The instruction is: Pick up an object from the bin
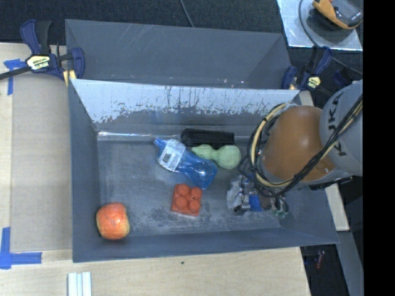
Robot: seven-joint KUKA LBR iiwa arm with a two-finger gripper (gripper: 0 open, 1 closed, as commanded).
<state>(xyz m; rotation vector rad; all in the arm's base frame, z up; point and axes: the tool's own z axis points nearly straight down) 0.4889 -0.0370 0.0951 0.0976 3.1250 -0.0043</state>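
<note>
At the near left corner of the bin [83,184] you have a red-orange apple [113,221]; further in, mid-floor, a red toy block with four round studs; right of it the gripper [250,201] sits low over bare floor, and whether it is open or closed you cannot tell; behind lie a blue bottle [185,163], a green gourd-shaped toy [217,155] and, against the far wall, a black bar [207,136].

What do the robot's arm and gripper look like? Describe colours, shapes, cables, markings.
The arm is a rounded pale grey casing with dark lettering. Its wrist wears a brown-orange dome cover, looped by black and yellow cables. The gripper is small, silvery metal with blue parts.
</note>
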